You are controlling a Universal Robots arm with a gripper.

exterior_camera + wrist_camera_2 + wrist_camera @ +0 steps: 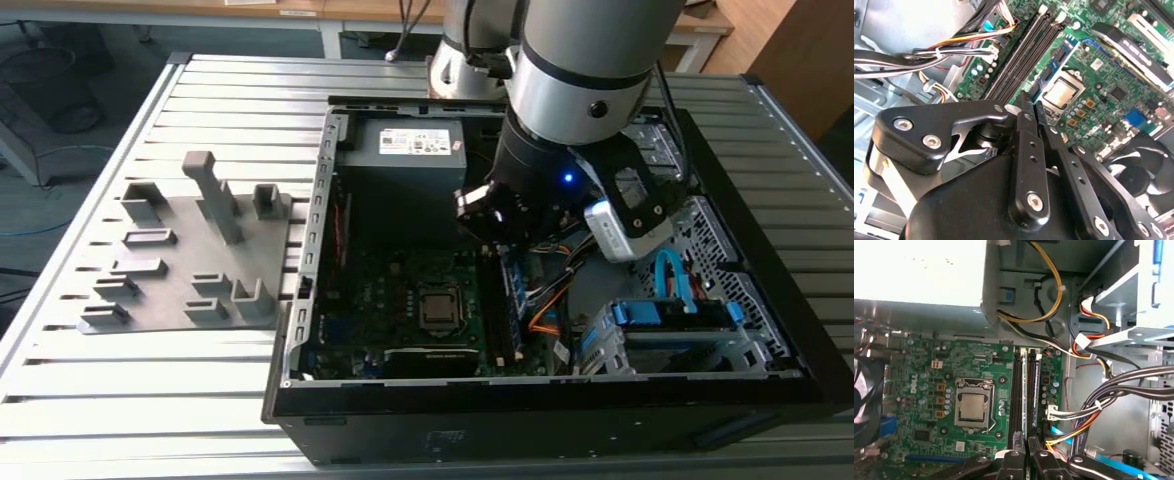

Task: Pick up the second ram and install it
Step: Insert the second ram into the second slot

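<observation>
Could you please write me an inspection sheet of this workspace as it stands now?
Surface: slatted metal table carrying an open computer case.
Job's things: a ram stick hangs on edge from the gripper above the motherboard's memory slots, beside the bare processor.
Clutter: gray holder tray with upright blocks, at the exterior view's left of the case.
Grippers: gripper inside the case, jaws closed on the stick's near end.
Cables: coloured wire bundles beside the slots.
Surroundings: desks behind the table.
</observation>
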